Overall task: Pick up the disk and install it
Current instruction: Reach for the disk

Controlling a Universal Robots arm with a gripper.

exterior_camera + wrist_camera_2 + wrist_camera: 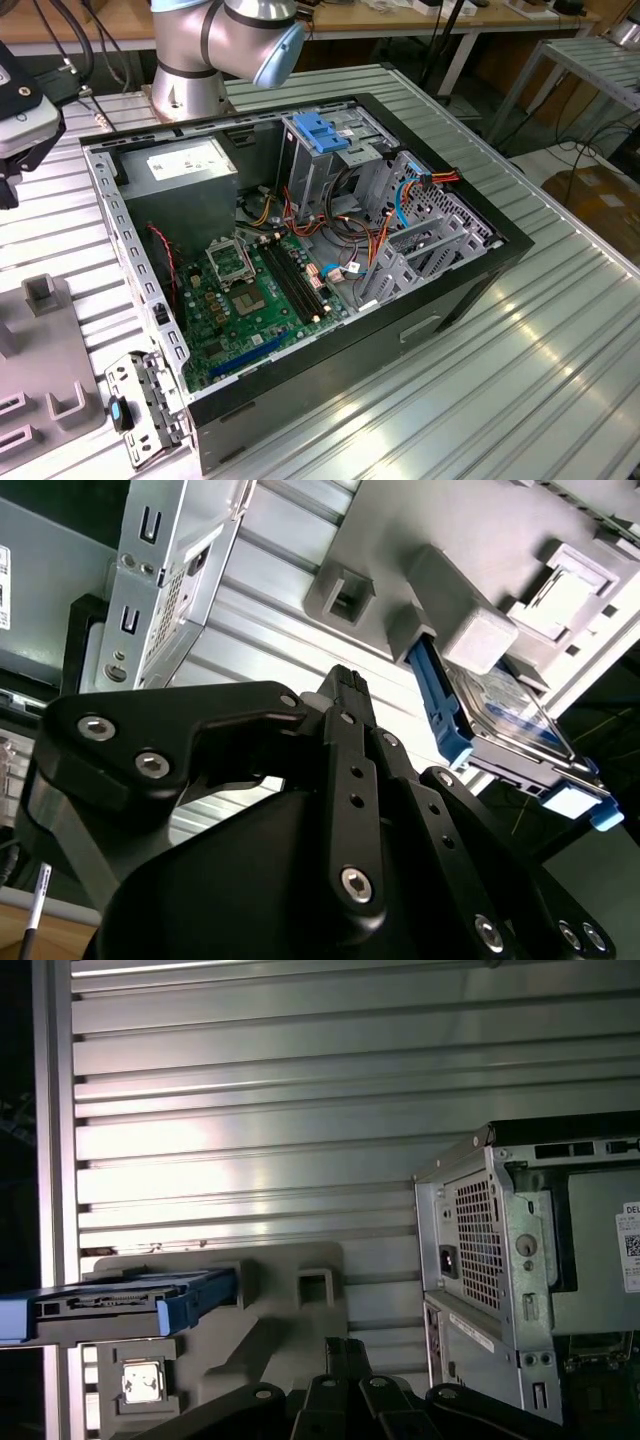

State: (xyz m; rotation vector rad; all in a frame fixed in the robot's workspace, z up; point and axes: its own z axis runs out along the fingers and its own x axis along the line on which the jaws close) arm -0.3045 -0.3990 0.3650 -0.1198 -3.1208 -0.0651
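Disk (500, 716) rests in grey holder (470, 630) beside computer case (490, 1240).

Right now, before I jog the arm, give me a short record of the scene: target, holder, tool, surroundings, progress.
target: rectangular silver metal disk in a blue plastic carrier frame
holder: grey plastic fixture; the disk sits in one of its slots
tool: black gripper, apart from the disk
surroundings: open black computer case beside the fixture on the ribbed metal table
progress: disk not yet picked up
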